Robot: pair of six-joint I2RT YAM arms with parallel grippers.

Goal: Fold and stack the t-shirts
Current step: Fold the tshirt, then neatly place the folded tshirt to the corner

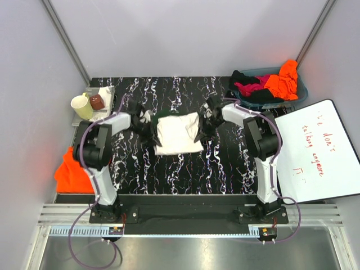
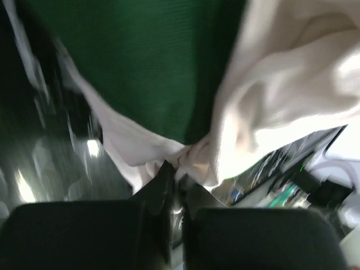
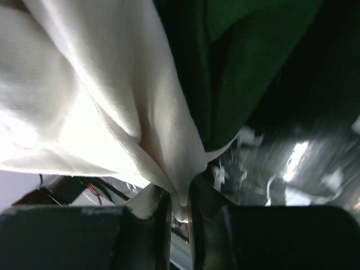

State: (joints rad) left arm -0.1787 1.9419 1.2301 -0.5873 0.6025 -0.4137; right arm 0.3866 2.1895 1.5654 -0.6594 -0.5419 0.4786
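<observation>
A cream t-shirt (image 1: 178, 134) with dark green sleeves lies partly folded in the middle of the black marbled table (image 1: 169, 174). My left gripper (image 1: 147, 121) is shut on the shirt's left side; in the left wrist view cream cloth (image 2: 185, 160) is pinched between the fingertips, with the green sleeve (image 2: 140, 62) above. My right gripper (image 1: 207, 119) is shut on the shirt's right side; a cream fold (image 3: 180, 191) runs down between its jaws beside the green sleeve (image 3: 247, 73). More t-shirts, orange (image 1: 284, 79), magenta (image 1: 250, 87) and black (image 1: 261, 97), are heaped in a bin.
The teal bin (image 1: 301, 93) stands at the back right. A white board with red writing (image 1: 315, 149) lies on the right. A cream mug (image 1: 82, 107) and a brown cup (image 1: 97, 102) sit on a tray at the back left. An orange cloth (image 1: 72, 171) lies on the table's left edge.
</observation>
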